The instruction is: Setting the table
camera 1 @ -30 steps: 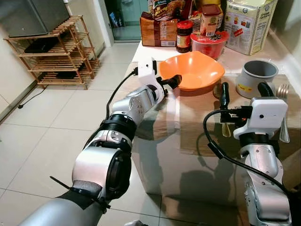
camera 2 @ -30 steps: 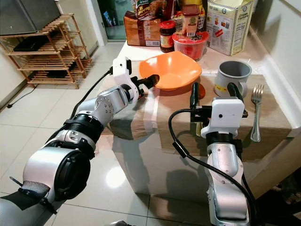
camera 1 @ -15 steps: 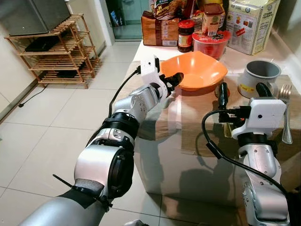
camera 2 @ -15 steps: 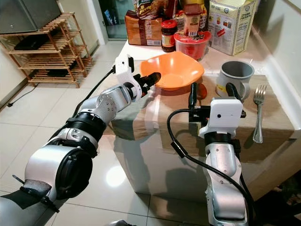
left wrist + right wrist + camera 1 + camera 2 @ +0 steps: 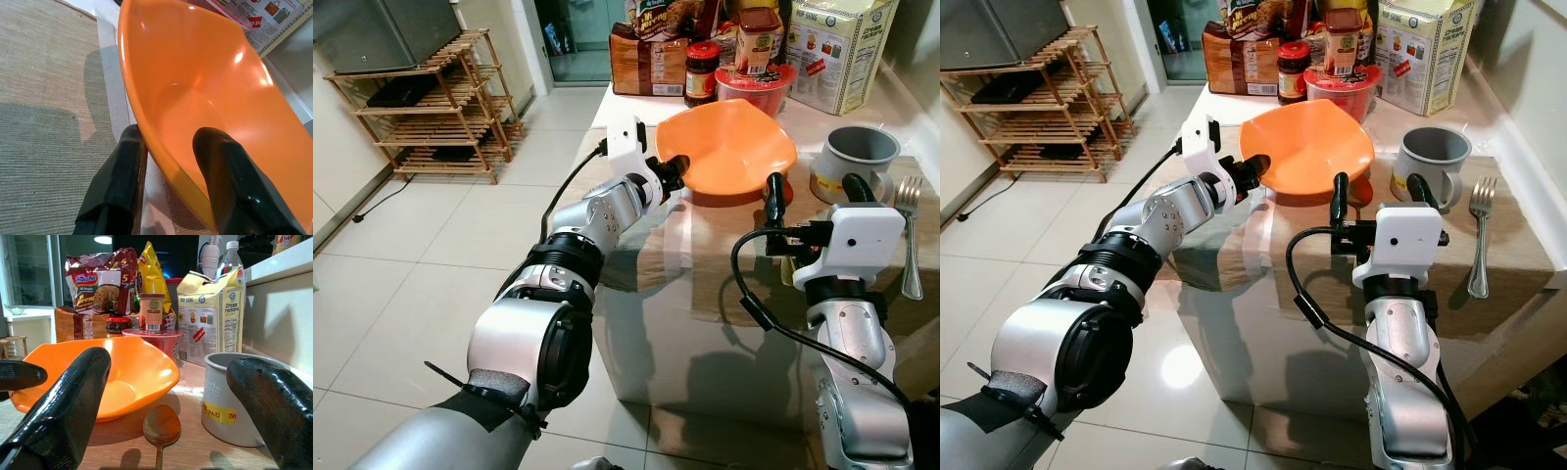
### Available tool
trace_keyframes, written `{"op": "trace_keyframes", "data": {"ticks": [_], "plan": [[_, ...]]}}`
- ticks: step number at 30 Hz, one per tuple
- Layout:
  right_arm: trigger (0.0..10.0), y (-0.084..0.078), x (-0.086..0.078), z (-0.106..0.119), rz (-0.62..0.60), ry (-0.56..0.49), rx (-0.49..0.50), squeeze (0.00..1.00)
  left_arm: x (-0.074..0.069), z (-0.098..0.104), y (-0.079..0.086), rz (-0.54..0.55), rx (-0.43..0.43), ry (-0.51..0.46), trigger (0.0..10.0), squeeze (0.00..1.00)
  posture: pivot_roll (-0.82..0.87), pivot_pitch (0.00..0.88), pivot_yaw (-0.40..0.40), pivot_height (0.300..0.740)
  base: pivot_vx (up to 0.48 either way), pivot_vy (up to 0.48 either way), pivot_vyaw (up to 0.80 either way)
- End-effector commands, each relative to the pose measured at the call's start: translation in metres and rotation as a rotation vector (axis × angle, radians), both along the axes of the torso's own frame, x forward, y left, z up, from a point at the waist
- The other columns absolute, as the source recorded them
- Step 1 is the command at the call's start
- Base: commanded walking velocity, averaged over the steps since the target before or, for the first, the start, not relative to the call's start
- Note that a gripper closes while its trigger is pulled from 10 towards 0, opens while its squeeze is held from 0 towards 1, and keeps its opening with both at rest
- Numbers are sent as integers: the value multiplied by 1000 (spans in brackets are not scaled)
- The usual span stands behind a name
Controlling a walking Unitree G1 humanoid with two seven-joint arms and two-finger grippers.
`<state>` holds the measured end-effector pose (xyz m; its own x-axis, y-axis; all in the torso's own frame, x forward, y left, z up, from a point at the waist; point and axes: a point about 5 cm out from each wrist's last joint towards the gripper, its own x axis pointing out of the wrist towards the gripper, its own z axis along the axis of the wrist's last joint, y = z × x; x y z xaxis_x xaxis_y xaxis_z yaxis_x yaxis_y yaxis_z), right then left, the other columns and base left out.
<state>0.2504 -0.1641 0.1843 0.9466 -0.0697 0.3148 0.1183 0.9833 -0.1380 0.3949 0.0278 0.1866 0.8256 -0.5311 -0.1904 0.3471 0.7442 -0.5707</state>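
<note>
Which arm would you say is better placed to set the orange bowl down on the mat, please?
Left. The left gripper already pinches the orange bowl by its near rim, tilting it. The right gripper hangs open beside it, holding nothing.

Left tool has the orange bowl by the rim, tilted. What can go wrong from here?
1. The left tool pinches only the near rim of the orange bowl, one finger inside, one outside; the tilted bowl may slip or swing.
2. The spoon lies just beside the bowl's base; setting the bowl down there may trap or knock it.
3. The right tool hovers open close by, next to the grey mug; the arms could collide.
</note>
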Motion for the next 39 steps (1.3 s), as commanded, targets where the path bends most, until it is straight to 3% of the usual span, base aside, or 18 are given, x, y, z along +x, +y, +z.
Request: {"op": "trace_keyframes", "data": {"ticks": [1,4,9,26,34,39], "plan": [[10000,2,0,-3,6,16,15,0,3,6,1,5,4,1,0,0,-85,0,141,736,0,0,0],[10000,2,0,-4,6,20,17,0,5,8,7,48,21,-48,0,0,-85,0,141,736,0,0,0],[10000,3,1,-7,9,30,19,0,7,13,14,90,-24,-136,0,0,-77,0,139,736,0,0,0],[10000,3,2,-15,17,53,18,0,6,11,19,114,-67,-179,0,0,-63,0,129,736,0,0,0],[10000,3,4,-17,22,56,15,0,12,48,33,164,-159,-318,0,0,-59,0,128,736,0,0,0],[10000,3,5,-20,25,65,18,0,12,61,37,160,-212,-338,0,0,-57,0,126,736,0,0,0]]}}
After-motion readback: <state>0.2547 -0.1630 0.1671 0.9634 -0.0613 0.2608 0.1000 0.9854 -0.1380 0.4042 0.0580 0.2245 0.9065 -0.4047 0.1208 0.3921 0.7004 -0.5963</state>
